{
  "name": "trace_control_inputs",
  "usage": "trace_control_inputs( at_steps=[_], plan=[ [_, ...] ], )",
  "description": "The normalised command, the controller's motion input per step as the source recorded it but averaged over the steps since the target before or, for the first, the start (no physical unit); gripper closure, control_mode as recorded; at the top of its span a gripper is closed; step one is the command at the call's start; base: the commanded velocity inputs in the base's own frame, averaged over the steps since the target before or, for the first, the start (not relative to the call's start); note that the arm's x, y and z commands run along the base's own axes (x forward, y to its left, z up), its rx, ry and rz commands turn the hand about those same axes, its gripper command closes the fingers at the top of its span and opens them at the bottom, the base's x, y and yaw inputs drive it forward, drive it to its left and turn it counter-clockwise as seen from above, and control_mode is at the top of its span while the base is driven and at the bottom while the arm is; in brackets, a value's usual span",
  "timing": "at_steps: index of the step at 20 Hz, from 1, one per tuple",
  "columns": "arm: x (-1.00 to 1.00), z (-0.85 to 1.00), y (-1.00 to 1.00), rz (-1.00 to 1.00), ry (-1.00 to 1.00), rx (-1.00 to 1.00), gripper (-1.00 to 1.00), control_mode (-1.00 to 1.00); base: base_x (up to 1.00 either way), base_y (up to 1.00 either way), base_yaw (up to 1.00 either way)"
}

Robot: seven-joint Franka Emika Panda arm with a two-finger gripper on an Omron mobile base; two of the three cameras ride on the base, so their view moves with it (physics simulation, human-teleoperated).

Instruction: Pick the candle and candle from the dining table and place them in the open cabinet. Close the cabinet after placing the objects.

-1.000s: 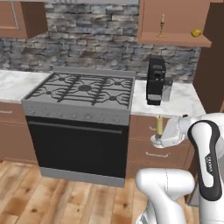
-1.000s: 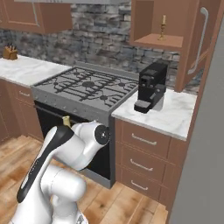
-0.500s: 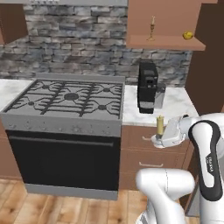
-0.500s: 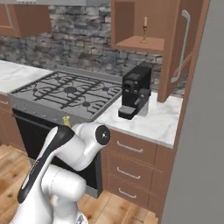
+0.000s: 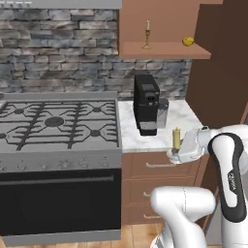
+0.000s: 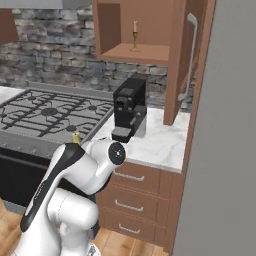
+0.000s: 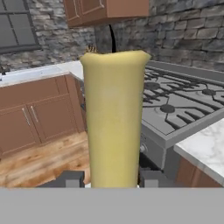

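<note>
My gripper point(image 5: 177, 152) is shut on a stubby yellow candle point(image 5: 177, 137), held upright in front of the counter edge. In the hand view the candle point(image 7: 114, 118) stands between the two dark fingertips point(image 7: 70, 178). Its top also peeks over my arm point(image 6: 76, 136) in the right base view. The other candle point(image 5: 147, 34) stands on a slim brass candlestick on the shelf of the open brown wall cabinet point(image 5: 164, 49), and it shows again point(image 6: 134, 36) from the right. The cabinet door point(image 6: 189, 55) is swung open, its silver bar handle facing out. The dining table is out of view.
A black coffee machine point(image 5: 147, 109) stands on the marble counter point(image 5: 189, 116) below the cabinet. A gas stove point(image 5: 58, 126) with an oven lies to the left. Brown drawers point(image 6: 135, 192) sit under the counter. A small yellow round thing point(image 5: 188, 41) rests on the cabinet shelf.
The base has driven on, so the whole scene has shifted left and the open cabinet is nearer. The gripper still holds the candle the same way.
</note>
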Motion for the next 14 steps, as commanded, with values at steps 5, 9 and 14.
trace_control_inputs(
  at_steps=[5,9,14],
  plan=[
    [0.00,0.00,0.00,0.00,0.00,0.00,1.00,1.00,0.36,0.48,-0.18],
    [0.00,0.00,0.00,0.00,0.00,0.00,1.00,1.00,0.34,0.48,-0.12],
    [0.00,0.00,0.00,0.00,0.00,0.00,1.00,1.00,0.38,0.28,-0.12]
  ],
)
